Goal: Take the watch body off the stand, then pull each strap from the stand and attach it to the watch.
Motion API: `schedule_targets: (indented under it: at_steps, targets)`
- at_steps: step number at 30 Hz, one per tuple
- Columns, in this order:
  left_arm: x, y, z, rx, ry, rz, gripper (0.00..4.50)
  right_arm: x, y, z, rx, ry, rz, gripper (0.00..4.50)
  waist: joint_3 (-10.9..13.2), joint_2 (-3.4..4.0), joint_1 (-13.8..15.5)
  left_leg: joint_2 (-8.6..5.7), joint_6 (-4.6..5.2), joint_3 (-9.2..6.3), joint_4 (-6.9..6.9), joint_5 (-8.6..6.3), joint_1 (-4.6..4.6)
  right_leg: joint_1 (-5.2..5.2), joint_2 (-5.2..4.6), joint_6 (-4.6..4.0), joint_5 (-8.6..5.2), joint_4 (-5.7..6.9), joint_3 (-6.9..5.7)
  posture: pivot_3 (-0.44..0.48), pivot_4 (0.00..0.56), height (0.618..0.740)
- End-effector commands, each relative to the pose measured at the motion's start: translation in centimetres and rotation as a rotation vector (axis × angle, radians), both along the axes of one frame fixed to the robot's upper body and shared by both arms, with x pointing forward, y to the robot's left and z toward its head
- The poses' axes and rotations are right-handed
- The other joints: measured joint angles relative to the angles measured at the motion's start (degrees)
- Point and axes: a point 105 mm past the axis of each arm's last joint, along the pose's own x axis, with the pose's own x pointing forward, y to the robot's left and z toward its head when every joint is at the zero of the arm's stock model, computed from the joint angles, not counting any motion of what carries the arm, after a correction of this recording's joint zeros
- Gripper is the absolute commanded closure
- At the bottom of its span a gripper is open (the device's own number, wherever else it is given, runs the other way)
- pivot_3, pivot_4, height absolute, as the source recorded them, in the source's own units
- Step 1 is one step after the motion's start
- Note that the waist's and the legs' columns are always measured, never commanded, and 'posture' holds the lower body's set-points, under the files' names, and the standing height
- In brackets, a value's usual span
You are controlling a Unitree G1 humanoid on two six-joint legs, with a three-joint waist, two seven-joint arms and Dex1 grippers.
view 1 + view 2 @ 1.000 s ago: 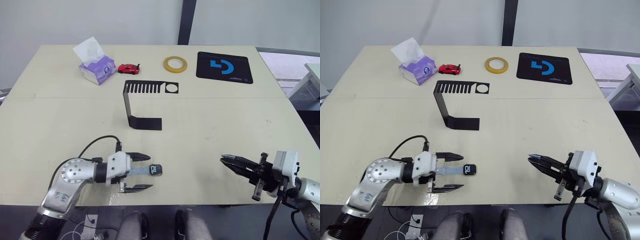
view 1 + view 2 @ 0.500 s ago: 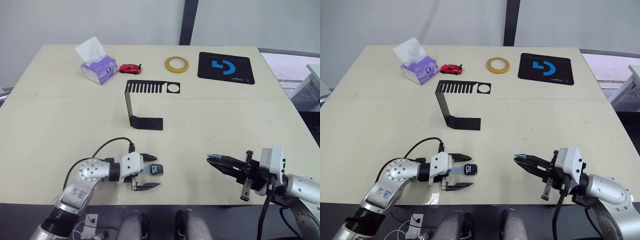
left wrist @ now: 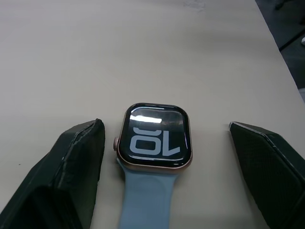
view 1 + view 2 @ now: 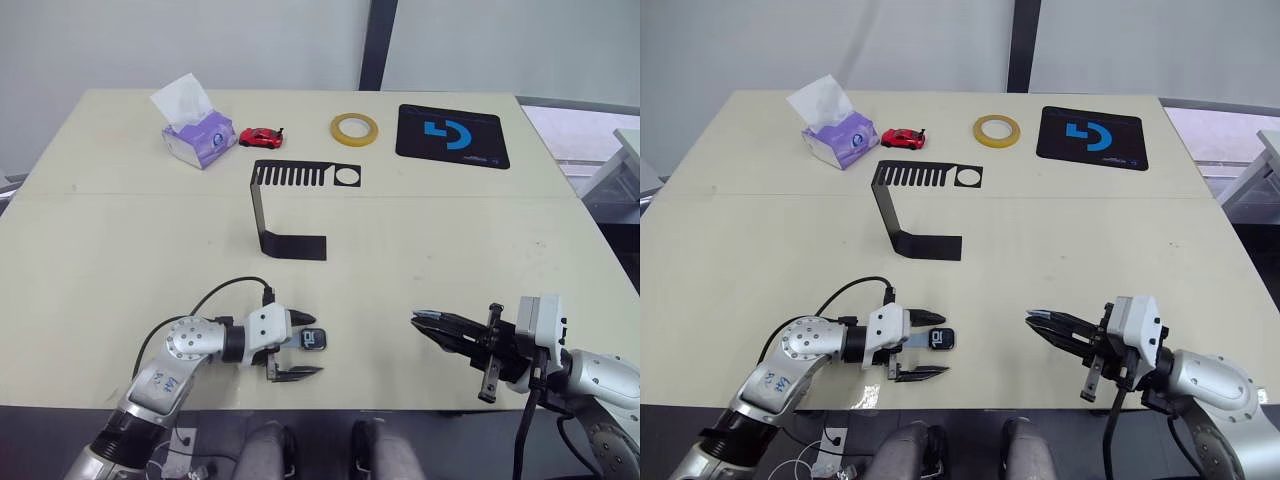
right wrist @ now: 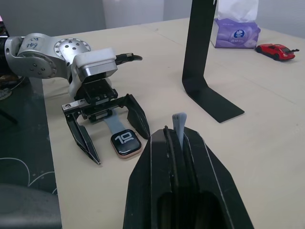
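Right gripper (image 4: 1040,322), pinching the second strap (image 5: 179,125), moved closer to the watch (image 4: 940,339) between left gripper's (image 4: 925,345) spread fingers; unclamped, it may skid.

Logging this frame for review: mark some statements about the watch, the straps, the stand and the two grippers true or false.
1. The small rounded-square watch body lies on the table between the open left gripper's fingers. True.
2. A pale blue strap is already attached to the watch. True.
3. The thin black sheet-metal stand still carries the watch. False: its top plate is bare.
4. The right gripper is open and empty. False: it is shut on the second pale blue strap.
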Motion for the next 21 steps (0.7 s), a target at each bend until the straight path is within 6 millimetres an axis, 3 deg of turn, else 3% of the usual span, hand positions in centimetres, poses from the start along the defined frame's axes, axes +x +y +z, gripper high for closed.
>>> schedule_targets:
  at_steps: [1, 11, 14, 18, 21]
  targets:
    - [0.3, 0.2, -0.2, -0.001, 0.006, 0.017, 0.07, -0.5, 0.4, 1.0, 0.005, -0.042, 0.024, 4.5, 0.0, 0.0, 0.0, 0.0, 0.0, 0.0, 0.01, 0.0, 0.01, 0.01, 0.0, 0.0, 0.0, 0.01, 0.0, 0.0, 0.15, 0.74]
    - [0.4, 0.7, -0.9, 0.017, 0.022, 0.023, 0.07, -0.2, 0.4, 1.0, 0.007, -0.048, 0.023, 4.5, 0.0, -0.01, 0.0, 0.0, 0.0, -0.01, 0.03, 0.0, 0.02, 0.02, -0.01, 0.0, 0.0, 0.04, 0.0, 0.0, 0.15, 0.74]
    - [0.4, 0.7, -1.1, 0.02, 0.025, 0.021, 0.79, -0.2, 0.4, 1.0, 0.007, -0.049, 0.022, 4.5, 0.0, -0.01, -0.1, 0.0, 0.0, -0.01, 0.04, 0.0, 0.03, 0.02, -0.01, 0.0, 0.0, 0.05, 0.01, 0.0, 0.15, 0.74]
    - [0.5, 1.0, -1.4, 0.029, 0.033, 0.027, 2.58, -0.1, 0.4, 1.0, 0.008, -0.051, 0.02, 4.5, -0.1, 0.01, -0.1, 0.0, 0.0, 0.0, 0.03, 0.0, 0.04, 0.02, 0.0, 0.0, 0.0, 0.05, 0.01, 0.0, 0.15, 0.74]
    - [0.5, 1.1, -1.6, 0.033, 0.034, 0.036, 2.75, -0.1, 0.4, 1.0, 0.009, -0.051, 0.017, 4.5, -0.1, 0.0, -0.1, 0.01, 0.0, 0.0, 0.03, 0.0, 0.04, 0.03, 0.01, 0.0, 0.0, 0.06, 0.0, 0.0, 0.15, 0.74]
